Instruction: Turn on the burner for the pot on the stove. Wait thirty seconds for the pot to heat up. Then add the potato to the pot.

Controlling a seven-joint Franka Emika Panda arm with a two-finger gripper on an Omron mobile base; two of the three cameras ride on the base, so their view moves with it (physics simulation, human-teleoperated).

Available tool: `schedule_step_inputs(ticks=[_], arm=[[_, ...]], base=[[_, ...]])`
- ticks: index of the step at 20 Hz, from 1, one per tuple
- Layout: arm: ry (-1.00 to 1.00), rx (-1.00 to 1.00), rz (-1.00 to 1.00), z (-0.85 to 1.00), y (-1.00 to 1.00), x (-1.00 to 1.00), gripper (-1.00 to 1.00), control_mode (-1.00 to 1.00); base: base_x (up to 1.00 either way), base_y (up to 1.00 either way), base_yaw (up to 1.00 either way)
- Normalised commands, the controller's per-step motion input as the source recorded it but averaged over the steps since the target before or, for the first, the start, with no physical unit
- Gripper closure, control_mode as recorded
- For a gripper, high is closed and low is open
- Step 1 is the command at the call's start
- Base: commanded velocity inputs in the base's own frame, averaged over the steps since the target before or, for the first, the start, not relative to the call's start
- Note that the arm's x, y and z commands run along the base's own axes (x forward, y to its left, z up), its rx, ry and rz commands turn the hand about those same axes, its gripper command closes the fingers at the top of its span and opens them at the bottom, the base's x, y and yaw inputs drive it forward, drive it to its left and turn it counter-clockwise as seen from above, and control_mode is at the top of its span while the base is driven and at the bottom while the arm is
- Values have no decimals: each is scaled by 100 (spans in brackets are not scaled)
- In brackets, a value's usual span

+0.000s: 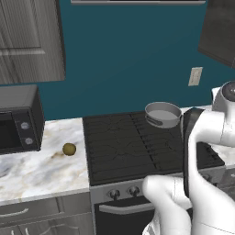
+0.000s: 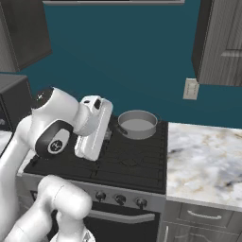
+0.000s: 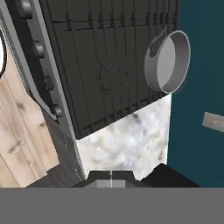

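The grey pot [image 1: 163, 114] [image 2: 137, 124] [image 3: 168, 61] sits on the back right burner of the black stove [image 1: 128, 142] [image 2: 127, 163] [image 3: 100, 65]. The olive-brown potato [image 1: 69, 149] lies on the marble counter left of the stove. Round knobs [image 1: 134, 190] [image 2: 120, 199] [image 3: 57, 110] line the grey front panel. My gripper [image 3: 111, 181] hangs above the stove's front right part, pointing down, shut with nothing in it. The white hand [image 2: 93, 127] hovers over the grates, well in front of the pot.
A dark microwave [image 1: 18, 119] stands on the left counter [image 1: 36, 174]. More marble counter [image 2: 203, 160] [image 3: 127, 140] lies right of the stove. A wall outlet [image 1: 195, 76] [image 2: 190, 89] is to the right of the pot. Dark cabinets hang above both sides.
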Motion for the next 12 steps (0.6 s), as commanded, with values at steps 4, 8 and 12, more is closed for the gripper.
schedule_step_inputs(ticks=[4,8,12], arm=[[25,-7,-2,92,17,-7,100,-100],[22,28,-7,74,0,-17,100,-100],[1,32,-22,37,0,0,100,-100]], base=[[0,0,0],[0,0,0],[0,0,0]])
